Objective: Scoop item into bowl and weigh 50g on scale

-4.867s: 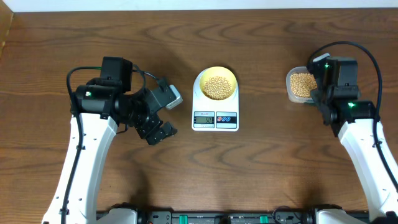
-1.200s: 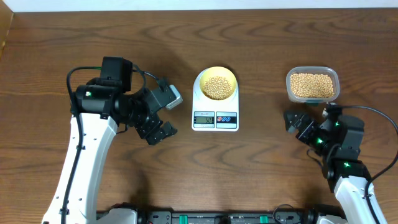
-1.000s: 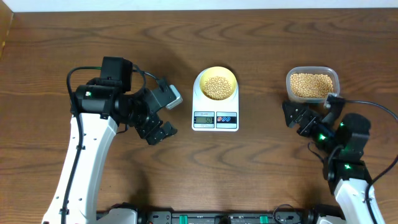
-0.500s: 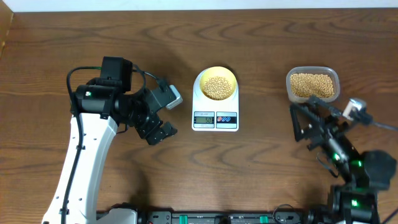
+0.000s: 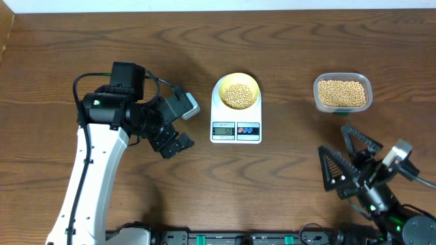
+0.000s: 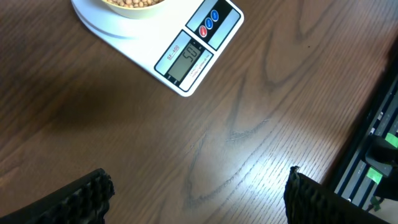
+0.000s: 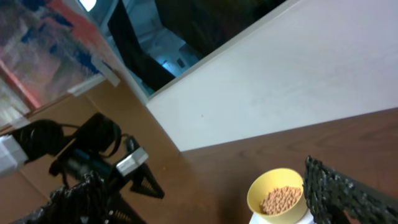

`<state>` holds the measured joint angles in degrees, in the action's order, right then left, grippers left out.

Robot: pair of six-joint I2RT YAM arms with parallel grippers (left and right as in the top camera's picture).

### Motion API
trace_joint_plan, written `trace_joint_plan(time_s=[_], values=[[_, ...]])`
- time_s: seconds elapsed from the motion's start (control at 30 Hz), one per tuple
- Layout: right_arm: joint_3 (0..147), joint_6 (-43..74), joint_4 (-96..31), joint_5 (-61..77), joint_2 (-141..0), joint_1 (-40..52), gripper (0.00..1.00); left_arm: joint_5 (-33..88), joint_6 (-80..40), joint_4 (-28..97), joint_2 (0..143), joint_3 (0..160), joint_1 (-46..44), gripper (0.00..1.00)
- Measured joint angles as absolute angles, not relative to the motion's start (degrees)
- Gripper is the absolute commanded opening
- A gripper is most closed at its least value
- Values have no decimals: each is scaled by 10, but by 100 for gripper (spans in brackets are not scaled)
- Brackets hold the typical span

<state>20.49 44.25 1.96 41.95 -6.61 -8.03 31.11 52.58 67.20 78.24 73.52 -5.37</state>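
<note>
The white scale (image 5: 236, 120) sits mid-table with its display lit (image 6: 189, 59). On it stands the pale yellow bowl (image 5: 253, 82), which holds tan beans (image 5: 237, 95). My left gripper (image 5: 178, 127) hovers left of the scale, open and empty; its fingers (image 6: 81, 199) frame bare wood. My right gripper (image 5: 347, 160) is raised near the front right edge, open and empty. It is tilted up toward the bowl (image 7: 261, 190) and its beans (image 7: 280, 200).
A clear plastic tub (image 5: 317, 92) with more beans (image 5: 343, 94) stands at the back right, beyond the right gripper. The right wrist view shows a white wall behind the table and the left arm (image 7: 93, 155) on the left.
The right arm has pulled back from beside the tub to the front right edge and tilted upward. The left arm, scale and bowl have not moved.
</note>
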Motion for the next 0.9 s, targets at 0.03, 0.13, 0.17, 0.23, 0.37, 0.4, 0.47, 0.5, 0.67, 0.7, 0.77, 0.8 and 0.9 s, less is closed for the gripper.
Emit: trace_joint_plan(time_s=[0.03,0.13,0.17,0.23,0.37,0.4,0.47,0.5,0.67,0.7,0.77,0.8,0.9], values=[[205,442,9,420,-61,-80,99,311,526,672,782,735,-54,90],[209,440,-104,421,-54,-80,99,311,526,672,782,735,-54,90],[206,440,-151,416,-55,-80,99,311,526,672,782,735,-54,90],[204,441,-174,397,-55,-80,99,311,526,672,782,735,-54,90],[204,373,-190,359,-55,-80,99,311,526,672,782,735,-54,90],[205,298,-205,338,-55,-80,99,311,526,672,782,735,-54,90],[205,227,-215,313,-55,-79,99,311,526,672,782,735,-54,91],[205,199,-219,298,-55,-77,99,311,526,672,782,735,-54,91],[205,102,-254,238,-33,-44,99,311,526,672,782,735,-54,90],[205,86,-257,227,-27,-39,99,311,526,672,782,735,-54,90],[205,62,-259,210,-20,-30,99,311,526,672,782,735,-54,91],[205,46,-260,200,-13,-23,99,311,526,672,782,735,-54,90],[204,28,-259,187,-8,-9,99,311,526,672,782,735,-54,91]])
